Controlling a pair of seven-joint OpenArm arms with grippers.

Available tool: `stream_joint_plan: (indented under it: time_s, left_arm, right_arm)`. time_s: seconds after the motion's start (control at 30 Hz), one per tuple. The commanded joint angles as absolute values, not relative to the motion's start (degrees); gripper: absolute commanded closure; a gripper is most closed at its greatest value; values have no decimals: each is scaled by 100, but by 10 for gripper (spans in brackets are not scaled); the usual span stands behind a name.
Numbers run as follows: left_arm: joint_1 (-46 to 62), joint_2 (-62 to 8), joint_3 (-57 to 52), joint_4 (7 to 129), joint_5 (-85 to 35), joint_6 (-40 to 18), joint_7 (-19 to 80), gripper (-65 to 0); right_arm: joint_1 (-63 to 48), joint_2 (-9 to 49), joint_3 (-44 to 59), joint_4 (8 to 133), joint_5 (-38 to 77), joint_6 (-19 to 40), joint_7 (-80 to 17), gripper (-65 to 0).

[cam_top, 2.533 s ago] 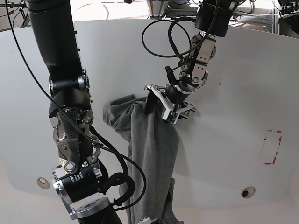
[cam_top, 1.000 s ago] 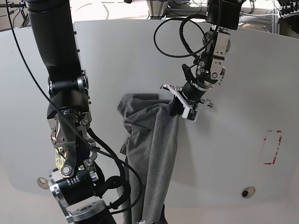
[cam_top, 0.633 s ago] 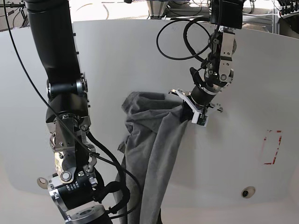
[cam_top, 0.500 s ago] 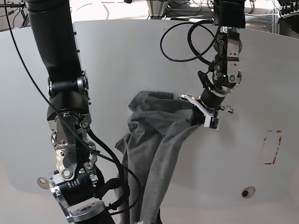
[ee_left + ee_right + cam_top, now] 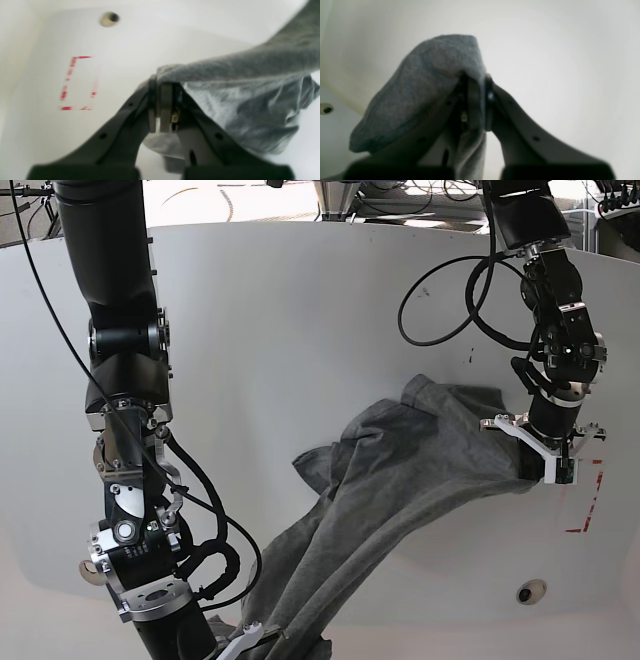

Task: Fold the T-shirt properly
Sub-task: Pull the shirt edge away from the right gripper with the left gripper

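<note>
The plain dark charcoal-grey short-sleeved T-shirt of soft thin fabric is stretching across the curved white matte table as a long, rumpled band. Its long axis is running diagonally in the base view, from the near edge at the lower left up toward the far right. The cloth is bunching into loose folds and ridges through its middle, with a floppy flap sticking out on its left side.

The left gripper, with black fingers and pale metal plates, is clamping one end of the shirt at the upper right, its jaws pressing together on a pinch of fabric just beside a broken red rectangular outline marked on the table. The right gripper is sitting at the bottom edge of the base view, jaws likewise squeezing the other end of the shirt. In the right wrist view, grey cloth is draping over one finger like a hood.
</note>
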State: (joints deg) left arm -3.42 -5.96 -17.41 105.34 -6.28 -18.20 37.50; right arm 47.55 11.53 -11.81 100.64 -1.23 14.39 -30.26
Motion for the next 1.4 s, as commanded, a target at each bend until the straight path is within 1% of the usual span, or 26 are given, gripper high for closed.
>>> stream_joint_plan:
  time_s: [0.0, 0.27, 0.4, 0.6, 0.67, 0.93, 1.0, 1.37]
  left_arm:
    - [-577, -533, -1995, 11038, -760, -1984, 4125, 0]
    - [-947, -438, -2117, 11564, -930, -2092, 4859, 0]
    - [-1076, -296, -1860, 11792, -1155, -2032, 4973, 0]
    - [-1253, -255, -1691, 11726, -1238, -2002, 4972, 0]
    - [-1332, -188, -1698, 11749, -1408, -2013, 4985, 0]
    - [-1645, -221, -1869, 11682, -1445, -2023, 5184, 0]
    - [-1908, -335, -1988, 11748, -1466, -2022, 5457, 0]
    - [-2587, -746, -2203, 11845, -1582, -1983, 5946, -1]
  right_arm:
    - [5268, 1236, -1165, 9690, -116, 1390, -2727, -4]
    - [5629, 1247, -1131, 8854, -77, 1438, -2480, -6]
    - [5773, 1172, -1066, 8539, -105, 1388, -2368, -4]
    - [5785, 1138, -1044, 8641, -103, 1402, -2356, -3]
    - [5689, 1157, -1016, 8860, -91, 1416, -2299, -2]
    - [5653, 1210, -969, 9049, -98, 1510, -2244, -2]
    - [5748, 1338, -965, 9131, -60, 1712, -2287, 0]
    - [5986, 1705, -873, 9227, 89, 2058, -2332, 0]
